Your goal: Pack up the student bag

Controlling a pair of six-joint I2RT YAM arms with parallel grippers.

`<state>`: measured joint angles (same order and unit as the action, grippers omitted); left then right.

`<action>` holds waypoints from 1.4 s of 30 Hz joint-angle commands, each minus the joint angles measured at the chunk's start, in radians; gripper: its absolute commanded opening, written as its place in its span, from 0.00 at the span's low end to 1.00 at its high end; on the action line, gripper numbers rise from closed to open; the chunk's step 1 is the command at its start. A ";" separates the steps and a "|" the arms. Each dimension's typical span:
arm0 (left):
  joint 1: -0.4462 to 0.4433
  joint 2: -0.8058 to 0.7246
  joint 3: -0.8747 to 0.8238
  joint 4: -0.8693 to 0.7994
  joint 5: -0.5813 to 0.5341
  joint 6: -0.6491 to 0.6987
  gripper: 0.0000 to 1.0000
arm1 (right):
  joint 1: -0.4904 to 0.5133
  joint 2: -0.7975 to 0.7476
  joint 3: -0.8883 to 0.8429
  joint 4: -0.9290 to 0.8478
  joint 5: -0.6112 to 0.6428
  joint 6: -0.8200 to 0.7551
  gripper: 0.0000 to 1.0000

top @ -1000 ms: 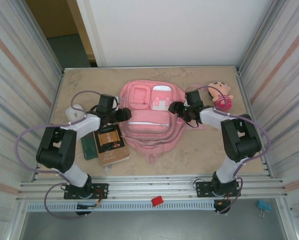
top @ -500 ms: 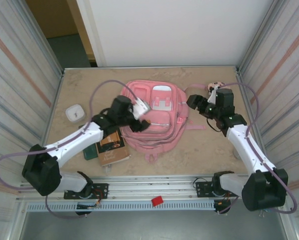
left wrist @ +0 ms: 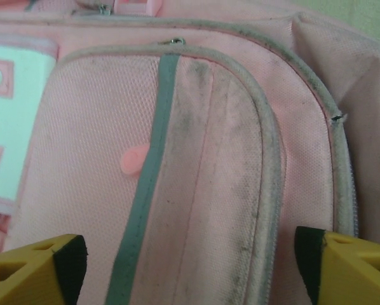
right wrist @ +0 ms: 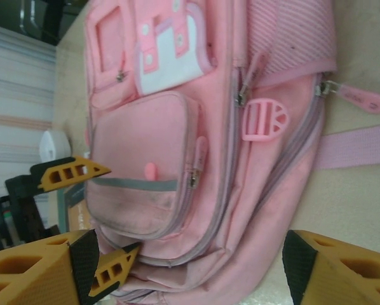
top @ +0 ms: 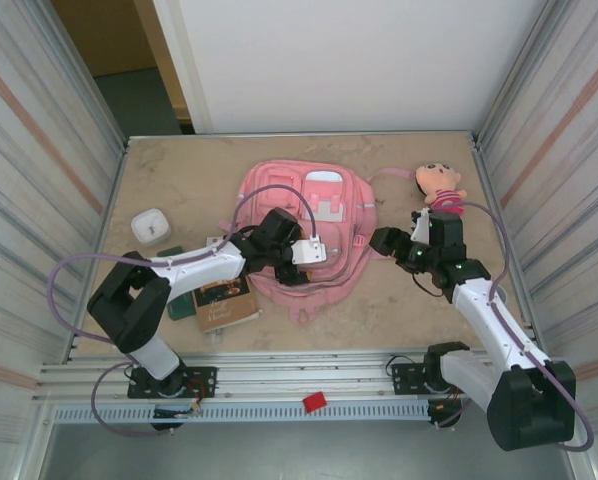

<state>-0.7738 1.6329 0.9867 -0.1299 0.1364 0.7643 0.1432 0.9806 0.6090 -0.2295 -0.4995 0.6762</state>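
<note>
The pink student bag (top: 324, 205) lies flat, its front pocket smudged grey.

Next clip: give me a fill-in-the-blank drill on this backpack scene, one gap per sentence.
The student bag is coloured ___.
The left arm's jaws stand ___ over its front pocket.
From above, the doll lies to the bag's ___.
The book lies to the bag's ___.
Missing: pink; open; right; left.

You have the bag (top: 337, 272) mid-table (top: 179, 170), doll (top: 439, 185) behind on its right, book (top: 224, 300) and box (top: 151, 226) on its left
</note>
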 commanded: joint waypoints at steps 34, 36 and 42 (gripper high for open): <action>0.372 -0.201 0.149 -0.092 0.750 -0.055 0.00 | -0.190 0.547 0.013 0.694 -0.542 -0.129 0.83; 0.373 -0.202 0.148 -0.094 0.751 -0.054 0.00 | -0.187 0.583 0.011 0.776 -0.561 -0.101 0.83; 0.404 -0.206 0.120 -0.006 0.787 -0.110 0.00 | -0.141 0.678 0.057 0.869 -0.664 -0.062 0.83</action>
<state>-0.3912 1.4528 1.0786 -0.2562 0.8005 0.7044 -0.0231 1.6306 0.6312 0.5293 -1.0698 0.5804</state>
